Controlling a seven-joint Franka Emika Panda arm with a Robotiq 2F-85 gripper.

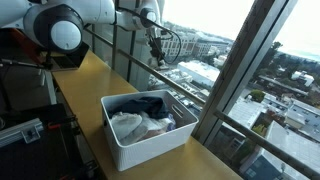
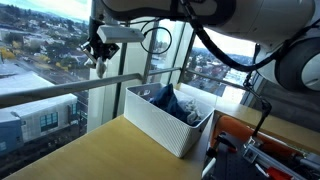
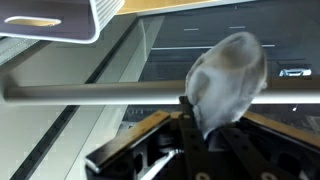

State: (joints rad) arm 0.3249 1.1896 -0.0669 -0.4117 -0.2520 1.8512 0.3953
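Against the city window, above the wooden surface [image 2: 90, 150], we see the hand [image 1: 156, 48] closed on a pale cloth [image 3: 228, 75], pinched by one edge so it dangles free near the rail [image 3: 90, 95], well apart from the white bin [image 1: 150, 142] of clothes.

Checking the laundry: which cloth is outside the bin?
The pale grey cloth, clamped in the end effector beside the railing. The dark blue cloth and the white cloth both lie inside the white bin on the table.
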